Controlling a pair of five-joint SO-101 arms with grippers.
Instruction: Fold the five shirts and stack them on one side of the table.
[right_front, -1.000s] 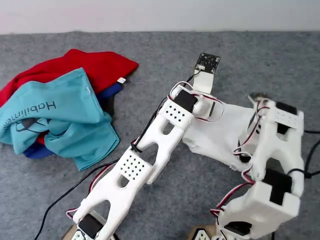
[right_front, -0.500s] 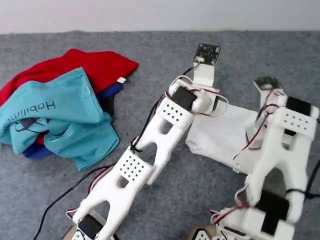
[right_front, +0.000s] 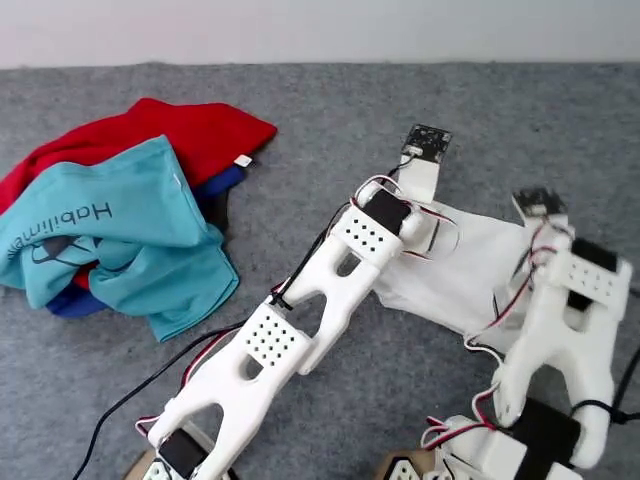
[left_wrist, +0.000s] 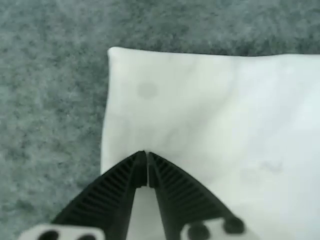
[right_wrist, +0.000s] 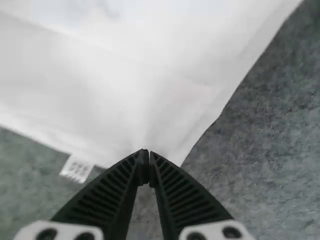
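Observation:
A white shirt (right_front: 470, 265) lies on the grey carpeted table between my two arms at the centre right. My left arm (right_front: 370, 225) stretches over its near-left part and my right arm (right_front: 570, 300) stands over its right side. In the left wrist view my left gripper (left_wrist: 146, 156) is shut, its tips on the flat white shirt (left_wrist: 200, 110) near a corner. The right gripper (right_wrist: 144, 152) is shut on the white shirt (right_wrist: 125, 75), whose creases run into its tips beside a small label (right_wrist: 76, 169).
A loose pile sits at the far left: a teal shirt (right_front: 120, 235) on top, a red shirt (right_front: 190, 125) behind it, and a blue shirt (right_front: 225, 182) peeking out below. Grey carpet (right_front: 330, 110) lies bare behind the arms, and cables trail at the front left.
My left gripper shifted slightly toward the front and my right one slightly to the right. The white shirt went with them and now lies about as flat and wide as a second ago.

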